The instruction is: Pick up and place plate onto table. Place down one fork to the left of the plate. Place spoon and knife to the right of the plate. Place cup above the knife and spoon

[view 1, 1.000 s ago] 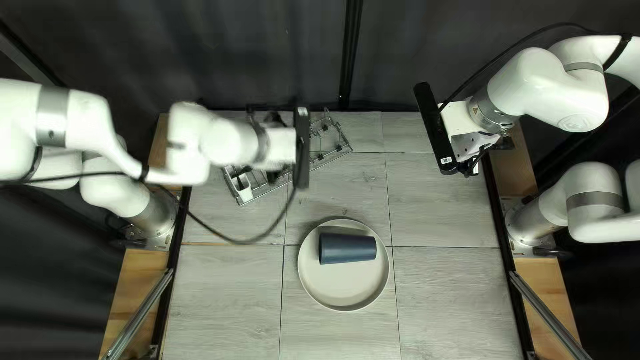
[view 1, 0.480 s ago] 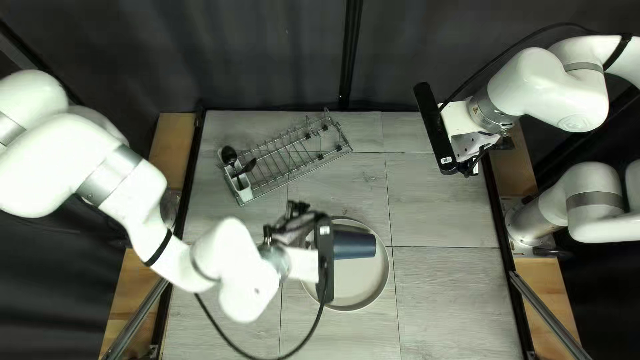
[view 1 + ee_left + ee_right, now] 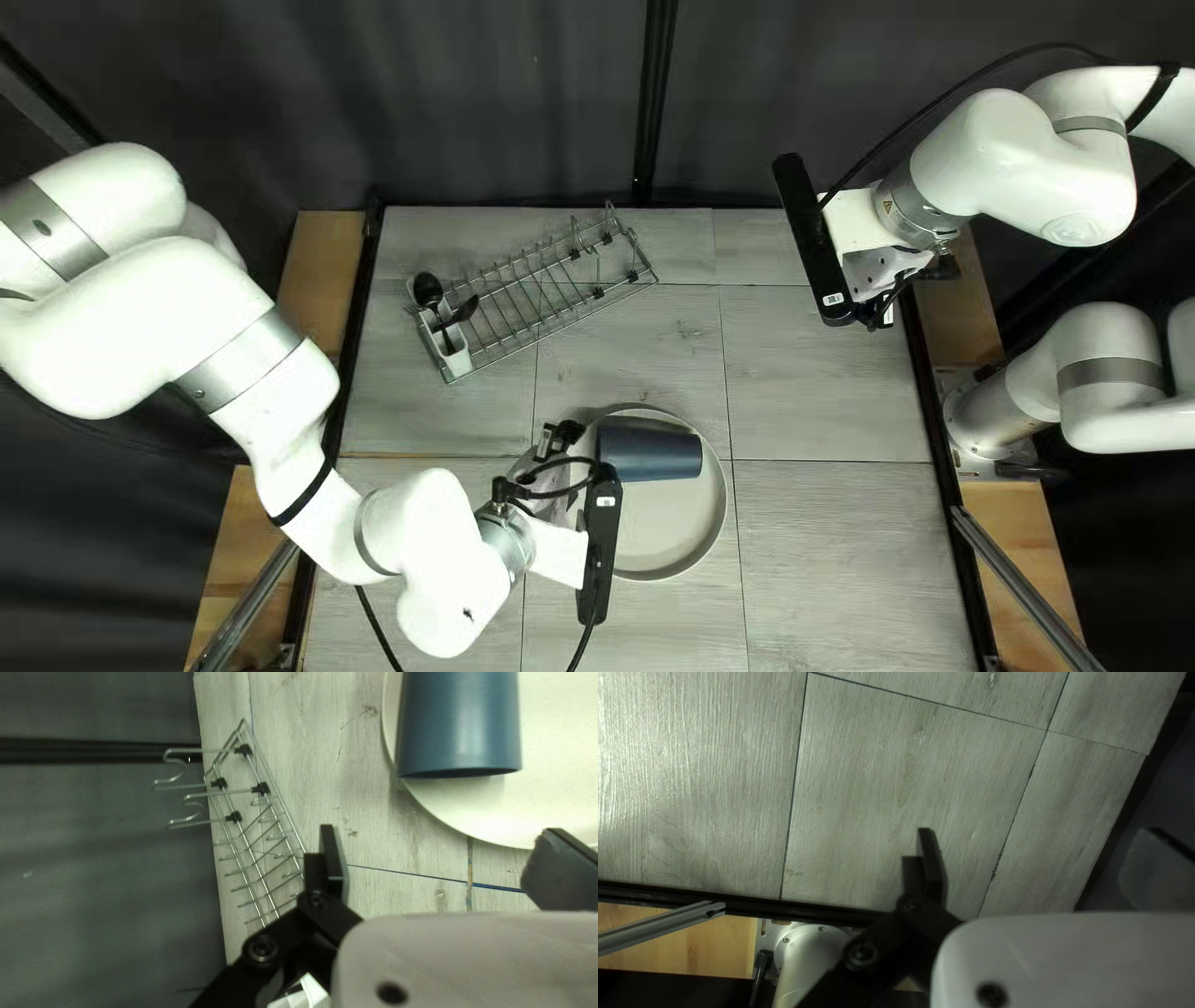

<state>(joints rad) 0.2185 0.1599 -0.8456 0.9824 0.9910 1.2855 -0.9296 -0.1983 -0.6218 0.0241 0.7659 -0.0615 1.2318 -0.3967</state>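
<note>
Cup [image 3: 649,452] is lying on its side on the plate [image 3: 672,535], lower middle of the top left frame — long axis left-right. In the left wrist view it's ahead of the left claw [image 3: 439,830], axis running away from it; left arm [image 3: 436,548] is clearly nearer. Left claw is spread, nothing gripped. Right claw [image 3: 1035,830] is also open and empty, upper right of the top left frame. Cup pickup is probably next — pinch needed across the width, rolling possible. Count: one cup, one plate; upper left on the bench [image 3: 834,548], one wire rack [image 3: 596,294], one white holder [image 3: 458,362], at least two dark utensils [image 3: 427,289] — exact number can't be told.
</note>
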